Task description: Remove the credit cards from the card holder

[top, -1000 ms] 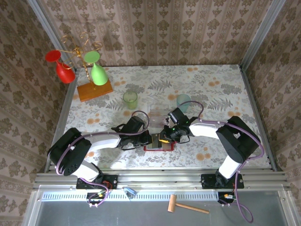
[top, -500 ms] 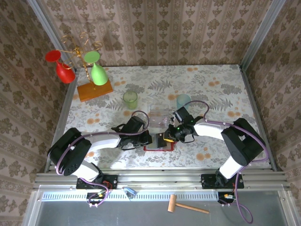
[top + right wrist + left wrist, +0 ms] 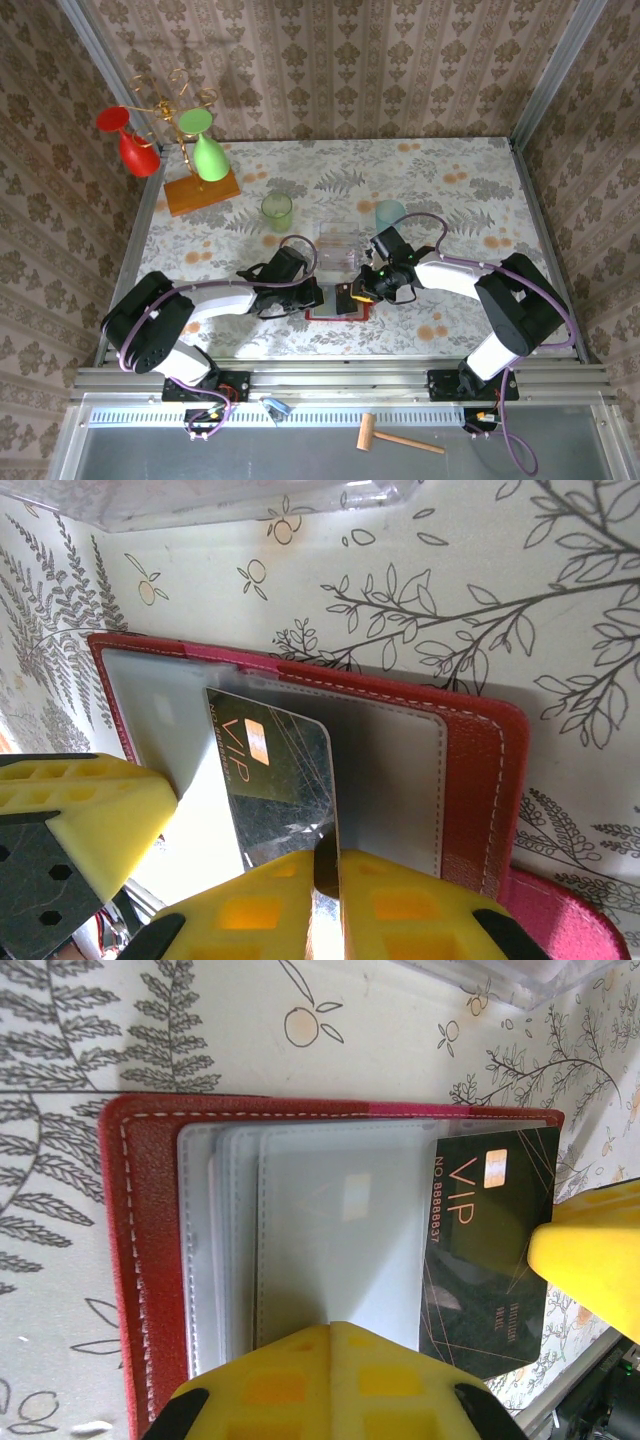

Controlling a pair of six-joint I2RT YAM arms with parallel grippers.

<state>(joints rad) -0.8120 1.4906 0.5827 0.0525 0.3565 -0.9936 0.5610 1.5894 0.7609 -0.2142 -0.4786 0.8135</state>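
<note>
Pinching dark card (image 3: 275, 770), half out of card holder (image 3: 150, 1260) lying open on desk (image 3: 450, 180), with right tool (image 3: 325, 880) nearly closed. Pressing holder flat with left tool (image 3: 335, 1365), closed, empty. Not freed yet; possibly also to fetch: pale card under glary pockets.

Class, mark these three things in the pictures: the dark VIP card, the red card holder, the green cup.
dark VIP card (image 3: 490, 1255): left wrist view, on its printed face.
red card holder (image 3: 155, 1260): left wrist view, on its stitched leather border.
green cup (image 3: 277, 211): top view, on its open mouth.
</note>
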